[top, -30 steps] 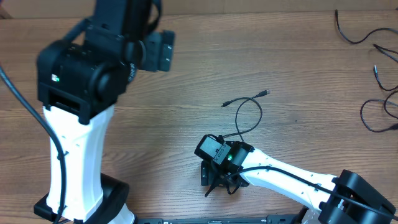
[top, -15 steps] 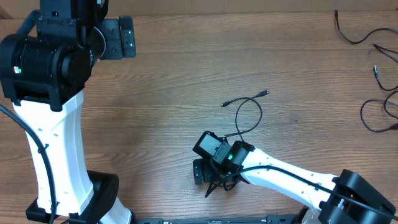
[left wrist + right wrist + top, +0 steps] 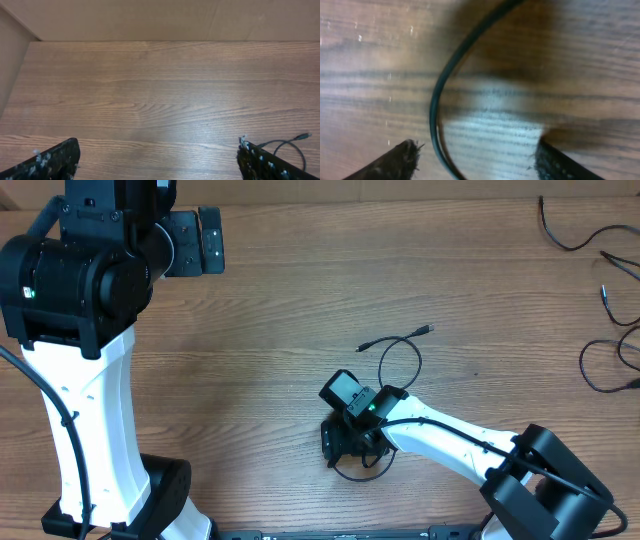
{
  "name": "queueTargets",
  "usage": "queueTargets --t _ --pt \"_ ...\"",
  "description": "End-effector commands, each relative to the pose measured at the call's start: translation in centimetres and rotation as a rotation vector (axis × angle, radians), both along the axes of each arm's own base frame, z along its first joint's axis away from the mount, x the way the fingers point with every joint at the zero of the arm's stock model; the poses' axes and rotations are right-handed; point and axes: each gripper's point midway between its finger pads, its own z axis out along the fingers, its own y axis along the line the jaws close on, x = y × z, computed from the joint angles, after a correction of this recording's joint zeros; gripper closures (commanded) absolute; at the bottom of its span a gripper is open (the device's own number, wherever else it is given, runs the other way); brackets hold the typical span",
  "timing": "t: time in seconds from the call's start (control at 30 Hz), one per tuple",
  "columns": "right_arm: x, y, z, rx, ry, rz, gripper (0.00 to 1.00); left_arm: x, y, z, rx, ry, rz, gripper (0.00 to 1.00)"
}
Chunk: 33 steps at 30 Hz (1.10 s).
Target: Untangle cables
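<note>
**My right gripper [image 3: 340,448] sits low over a thin black cord with small plug ends [image 3: 398,339] on the brown wood-grain table [image 3: 300,310].**

Up close the wrist view is blurred. There the cord [image 3: 434,100] curves between the fingertips of my right gripper [image 3: 475,160], close by one of them, with the jaws apart and not pinching it. From above, my wrist's black housing [image 3: 347,394] hides the fingers and the stretch of cord beneath. Past the gripper the cord loops away to its two plugs. More thin black cords [image 3: 570,245] lie well off to its right, cut by the frame edge. My left gripper [image 3: 160,165], well apart, is spread wide over bare wood. Only its tips show, with the looped cord [image 3: 299,136] just beyond one finger.
</note>
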Motion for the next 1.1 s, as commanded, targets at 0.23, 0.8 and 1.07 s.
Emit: queueTargets --t 0.23,0.8,1.07 --pt "-0.4 -2.7 -6.0 -0.184 0.054 0.005 0.28 -0.3 -0.1 0.3 0.004 -0.008 -0.019 0.0" --pt "1.3 -1.6 -6.5 -0.149 -0.007 -0.043 0.96 -0.9 0.0 -0.2 0.02 0.025 -0.027 0.0" --pt "6.6 -4.5 2.4 -0.416 -0.236 0.005 0.96 -1.0 -0.8 -0.4 -0.01 0.034 -0.062 0.0"
